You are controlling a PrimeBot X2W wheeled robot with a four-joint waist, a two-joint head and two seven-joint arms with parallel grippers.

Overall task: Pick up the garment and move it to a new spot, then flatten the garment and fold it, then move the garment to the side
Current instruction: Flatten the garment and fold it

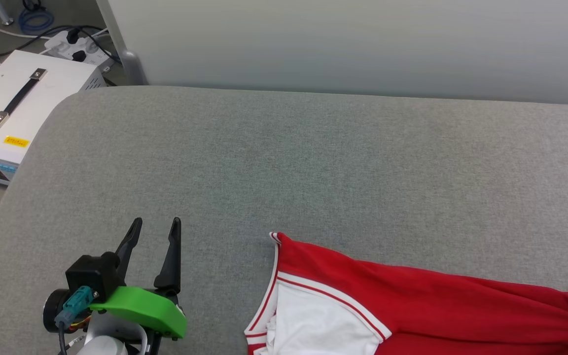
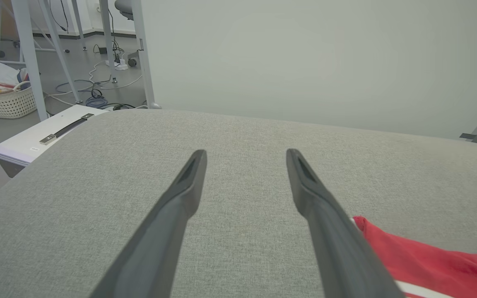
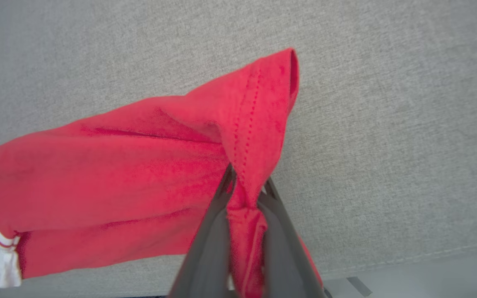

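Observation:
The red garment [image 1: 412,296] lies along the lower right of the grey padded surface [image 1: 284,162], its white sleeve [image 1: 313,320] with red-white trim facing me. My left gripper [image 1: 158,224] hovers open at the lower left, well left of the garment's corner [image 2: 420,256], with nothing between its fingers. In the right wrist view my right gripper [image 3: 244,188] is shut on a bunched fold of the garment's red hem [image 3: 255,124], which rises above the fingers while the rest [image 3: 97,178] trails off to the left. The printed front is hidden.
A white equipment box [image 1: 22,103] with a black handle sits on the floor past the surface's left edge, with a power strip [image 1: 74,47] and cables behind it. A pale wall panel [image 1: 363,44] backs the surface. A laundry basket [image 2: 2,97] stands on the floor far left.

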